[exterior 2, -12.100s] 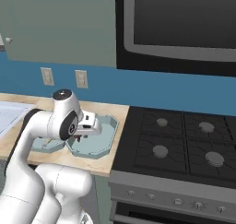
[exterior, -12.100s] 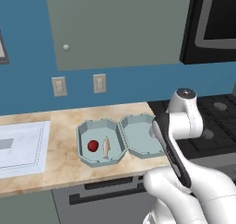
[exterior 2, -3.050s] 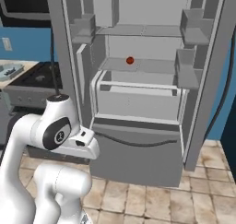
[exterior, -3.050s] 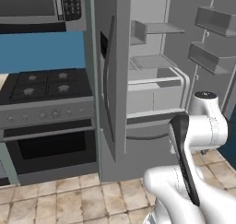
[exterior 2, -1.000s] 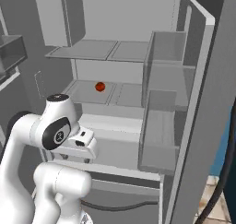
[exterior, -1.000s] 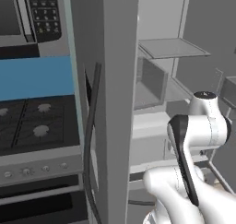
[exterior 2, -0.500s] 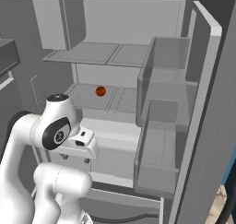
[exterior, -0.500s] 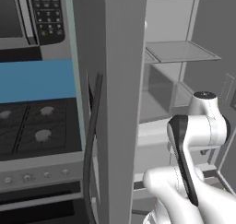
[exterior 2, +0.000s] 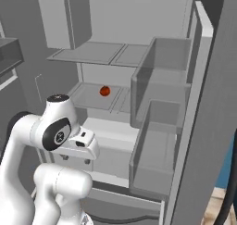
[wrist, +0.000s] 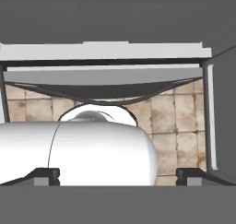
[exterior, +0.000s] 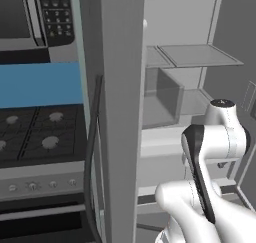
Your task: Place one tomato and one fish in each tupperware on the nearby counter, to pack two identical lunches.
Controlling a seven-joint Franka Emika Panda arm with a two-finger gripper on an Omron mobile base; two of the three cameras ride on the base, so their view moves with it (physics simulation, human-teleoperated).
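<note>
Though its tips sit wide apart, pincer [wrist: 118, 176] empty; red tomato [exterior 2: 105, 91] small on fridge shelf [exterior 2: 92, 97].

Arm [exterior: 215, 152]: glossy white rounded link shells, smooth, rendered finish. Left base view: broad black band running down the side of the upper link, dark grey disc cap on top of the joint housing. Right base view: dark grey round joint face on the elbow carrying a small pale circular mark; white boxy wrist block with a small dark inset. Tool [wrist: 117, 174]: two small dark tips.
</note>
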